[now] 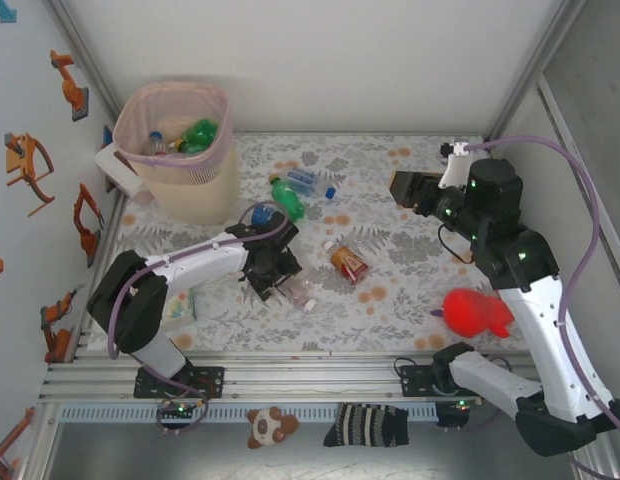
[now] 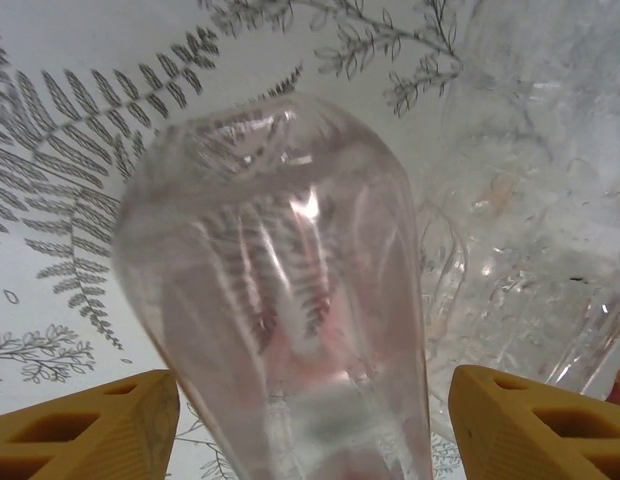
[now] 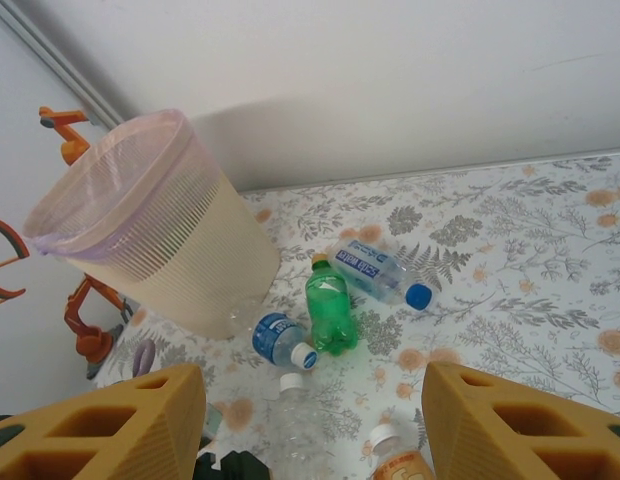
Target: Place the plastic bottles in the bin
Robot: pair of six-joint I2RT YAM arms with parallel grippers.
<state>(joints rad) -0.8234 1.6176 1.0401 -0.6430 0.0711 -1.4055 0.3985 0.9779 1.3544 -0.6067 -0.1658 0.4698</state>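
In the top view my left gripper point(image 1: 277, 283) is down on the table's near middle over clear plastic bottles point(image 1: 295, 292). Its wrist view shows one clear bottle point(image 2: 280, 290) lying between the yellow fingers point(image 2: 90, 425), with a small gap on each side; the gripper is open. A second clear bottle point(image 2: 520, 230) lies just right of it. My right gripper point(image 1: 398, 187) hangs open and empty above the table's right side. The pink bin point(image 1: 180, 150) stands at the far left with bottles inside. Near it lie a green bottle point(image 3: 330, 305) and two blue-labelled ones point(image 3: 375, 272) point(image 3: 278, 340). A copper-coloured bottle point(image 1: 348, 262) lies mid-table.
A red plush toy point(image 1: 477, 312) lies at the near right, beside the right arm. A small white container point(image 1: 120, 170) sits left of the bin. A soft toy point(image 1: 270, 425) and a striped sock point(image 1: 365, 425) lie below the table's front rail. Walls close in left, back and right.
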